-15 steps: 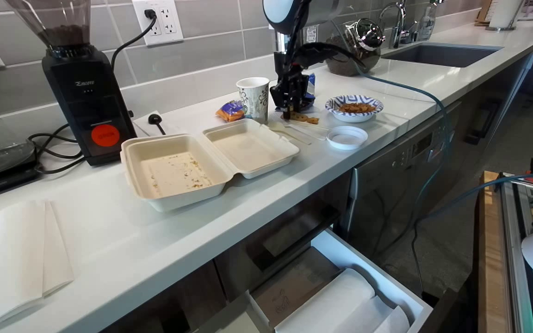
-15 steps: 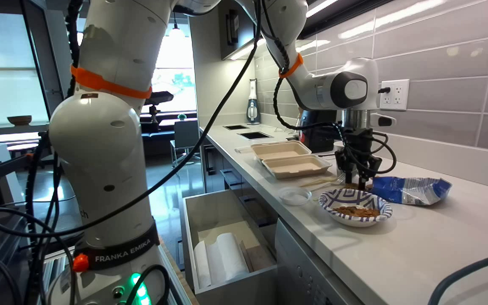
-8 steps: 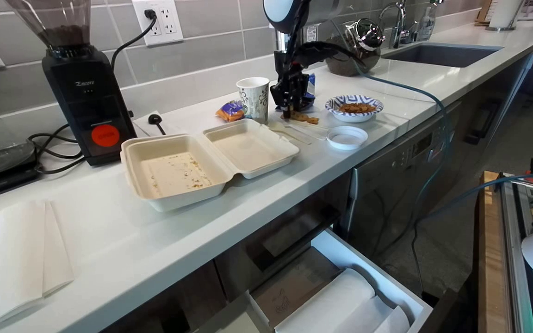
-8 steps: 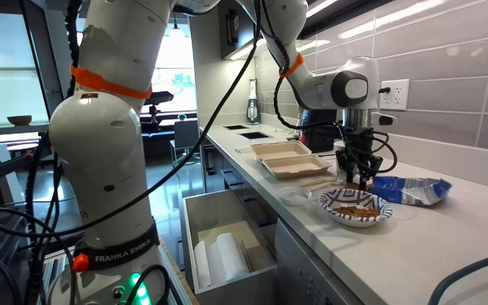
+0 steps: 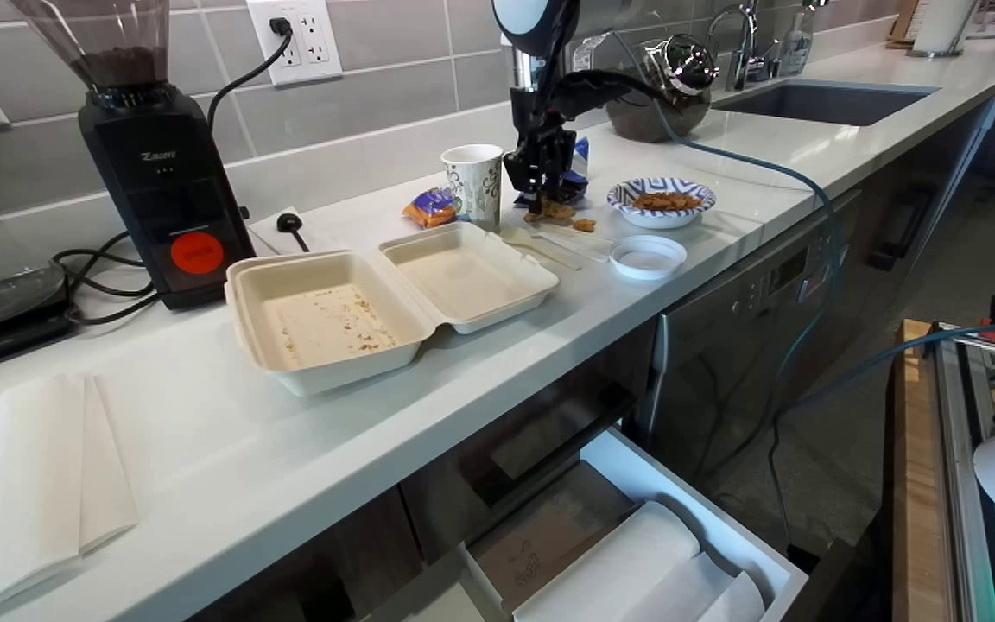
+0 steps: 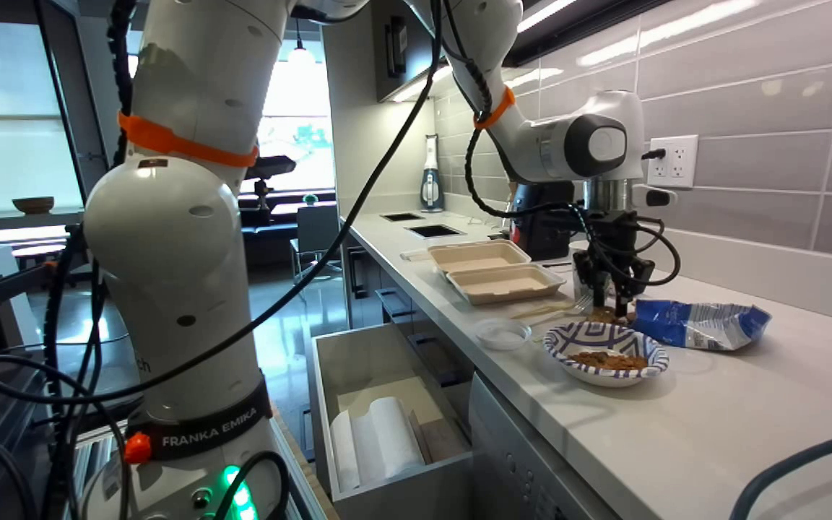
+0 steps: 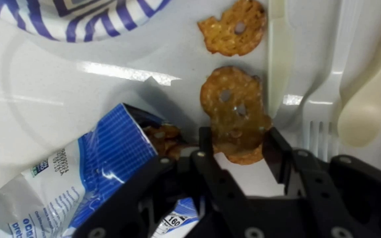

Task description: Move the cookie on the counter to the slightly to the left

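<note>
A brown, holed pretzel-like cookie point(image 7: 235, 102) sits between the two black fingers of my gripper point(image 7: 238, 135) in the wrist view, with both sides touched. My gripper is shut on it. An orange rounded edge shows under its lower end; I cannot tell whether it is part of this cookie. In an exterior view the gripped cookie point(image 5: 556, 210) looks slightly raised off the pale counter point(image 5: 195, 415). A broken second piece point(image 7: 233, 29) lies flat on the counter nearby. From another angle the fingers point straight down behind the bowl, which partly hides the cookie.
A blue snack bag point(image 7: 114, 148) lies right beside the gripper. The patterned bowl point(image 6: 607, 377), a plastic knife point(image 7: 278, 66), fork point(image 7: 324, 102) and spoon point(image 7: 364, 115) are close by. A paper cup point(image 5: 476, 186), white lid point(image 5: 649, 259) and open takeout box point(image 5: 428, 320) stand around.
My gripper has risen slightly with the cookie in it. In an exterior view, the cookie now shows apart from the small piece left on the counter, where they looked joined before.
</note>
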